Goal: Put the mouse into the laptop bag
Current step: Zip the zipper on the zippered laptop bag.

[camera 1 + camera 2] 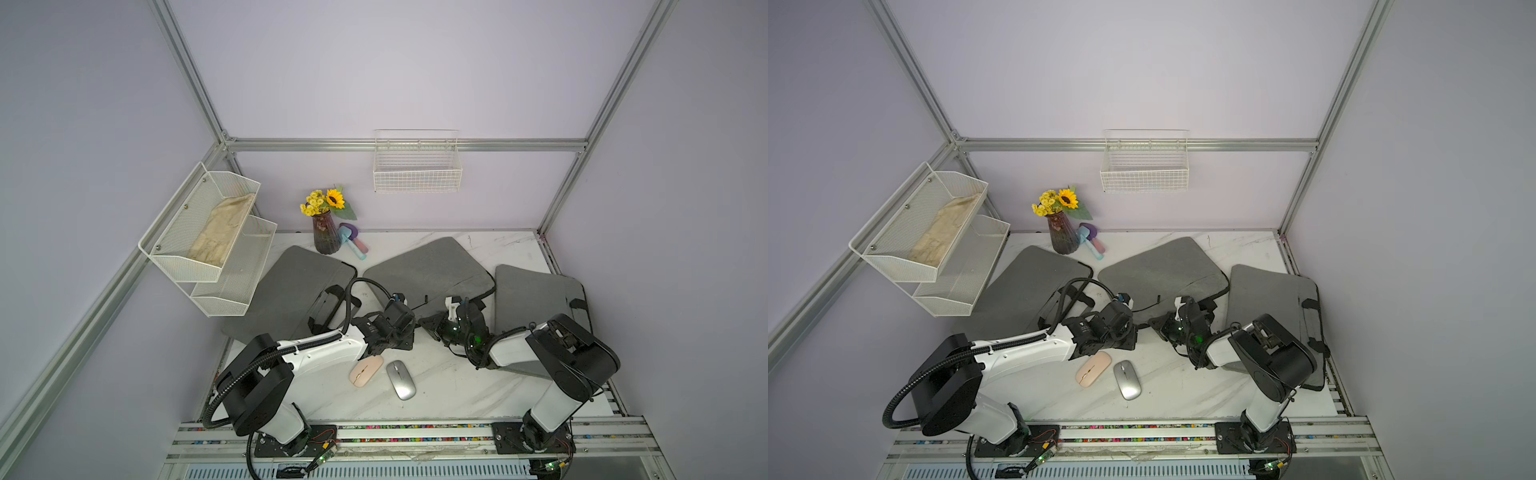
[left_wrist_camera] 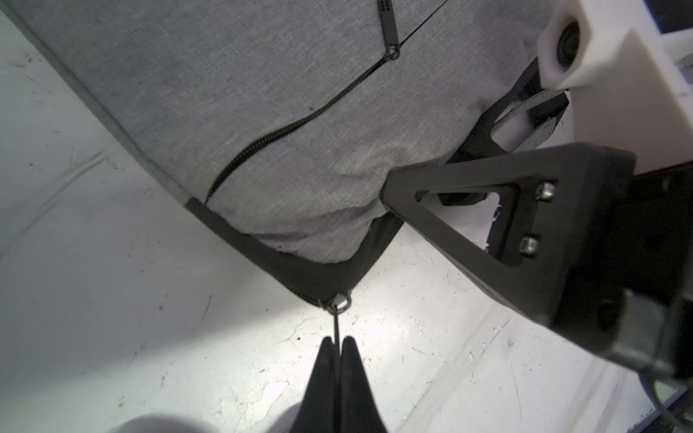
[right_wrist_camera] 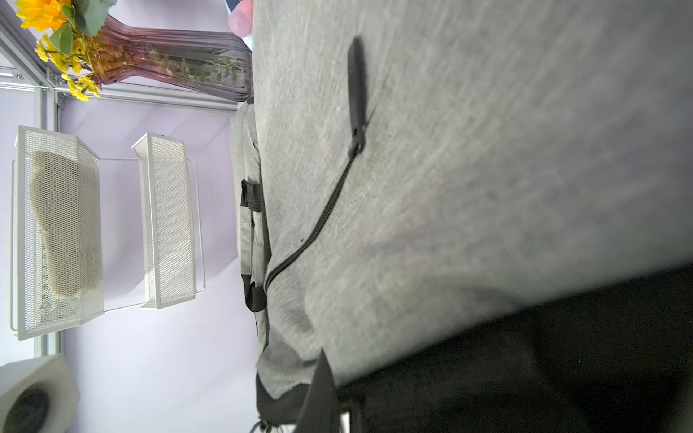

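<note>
Lilac walls [image 1: 395,75] enclose a scuffed white marble table [image 1: 478,390]. On it, grey bags lie across the far half: left laptop bag [image 1: 291,286] at 10 o'clock, middle laptop bag [image 1: 428,266] at 12, right laptop bag [image 1: 536,295] at 2. The pink mouse [image 1: 365,371] and silver mouse [image 1: 401,379] lie side by side at 6 o'clock, outside the bags. The left gripper [image 2: 337,343] pinches the middle bag's zipper pull [image 2: 337,322], and the right gripper [image 1: 428,323] is clamped on that bag's edge. A vase [image 1: 325,237] stands at 11 o'clock.

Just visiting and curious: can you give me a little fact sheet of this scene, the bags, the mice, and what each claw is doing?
bags: left bag, middle bag, right bag, all grey, on the table
left gripper: shut on the zipper pull of the middle bag
right gripper: shut at that bag's edge, seemingly pinching its fabric
mice: pink mouse and silver mouse, side by side on the table, outside every bag
stage: bag being opened; no mouse picked up yet
</note>
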Robot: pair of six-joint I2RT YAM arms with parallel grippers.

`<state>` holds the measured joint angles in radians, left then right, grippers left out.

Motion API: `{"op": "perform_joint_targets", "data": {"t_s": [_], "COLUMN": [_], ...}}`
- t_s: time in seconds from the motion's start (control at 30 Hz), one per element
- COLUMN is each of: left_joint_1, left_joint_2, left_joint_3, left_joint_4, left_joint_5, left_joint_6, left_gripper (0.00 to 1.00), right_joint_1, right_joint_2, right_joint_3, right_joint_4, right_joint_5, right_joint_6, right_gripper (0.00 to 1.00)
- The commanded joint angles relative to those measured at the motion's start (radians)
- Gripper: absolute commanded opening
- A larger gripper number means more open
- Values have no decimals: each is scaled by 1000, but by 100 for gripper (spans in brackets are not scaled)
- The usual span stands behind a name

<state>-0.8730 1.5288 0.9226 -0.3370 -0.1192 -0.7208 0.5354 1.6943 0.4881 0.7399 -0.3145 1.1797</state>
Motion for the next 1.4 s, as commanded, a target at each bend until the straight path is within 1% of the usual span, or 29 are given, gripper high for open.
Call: {"op": "perform_joint_targets", "data": {"t_s": [0.0, 0.13, 0.3, 0.4, 0.47, 0.57, 0.63, 0.67, 0.7, 0.77, 0.8, 0.93, 1.0, 1.2, 1.27, 1.37], "left_joint_1": [-4, -6, -8, -37, -59, -68, -72, -75, -79, -83, -83, -83, -84, -84, -84, -80], "left_joint_2": [-64, -72, -50, -34, -16, 19, 51, 70, 91, 130, 150, 192, 195, 195, 200, 222], "left_joint_3": [-42, -50, -39, -39, -29, -20, -8, 1, 13, 37, 53, 100, 116, 149, 161, 196], "left_joint_4": [-64, -51, 20, 79, 101, 146, 179, 193, 203, 217, 220, 228, 228, 231, 229, 205], "left_joint_5": [-31, -16, 84, 118, 128, 161, 187, 199, 207, 215, 220, 243, 243, 229, 209, 182], "left_joint_6": [-3, 15, 51, 65, 69, 64, 60, 60, 60, 60, 61, 71, 76, 91, 98, 105], "left_gripper": [0, 0, 0, 0, 0, 0, 0, 0, 0, 0, 0, 0, 0, 0, 0, 0], "right_joint_1": [-74, -76, -101, -138, -160, -165, -166, -165, -166, -166, -166, -166, -165, -160, -154, -144], "right_joint_2": [37, 43, 31, 18, 27, 62, 71, 64, 48, 3, -26, -110, -120, -56, -60, -99], "right_joint_3": [18, 85, 176, 212, 235, 279, 281, 265, 245, 204, 180, 91, 52, -11, -20, -40], "right_joint_4": [-91, -183, -306, -374, -392, -423, -440, -431, -428, -420, -410, -358, -298, -115, -99, -97], "right_joint_5": [133, 157, 176, 195, 178, 142, 126, 120, 126, 128, 126, 80, 56, -46, -53, -51], "right_joint_6": [-79, -145, -222, -262, -289, -335, -332, -322, -311, -290, -275, -211, -171, -69, -56, -44], "right_gripper": [0, 0, 0, 0, 0, 0, 0, 9, 21, 34, 40, 56, 59, 61, 62, 66]}}
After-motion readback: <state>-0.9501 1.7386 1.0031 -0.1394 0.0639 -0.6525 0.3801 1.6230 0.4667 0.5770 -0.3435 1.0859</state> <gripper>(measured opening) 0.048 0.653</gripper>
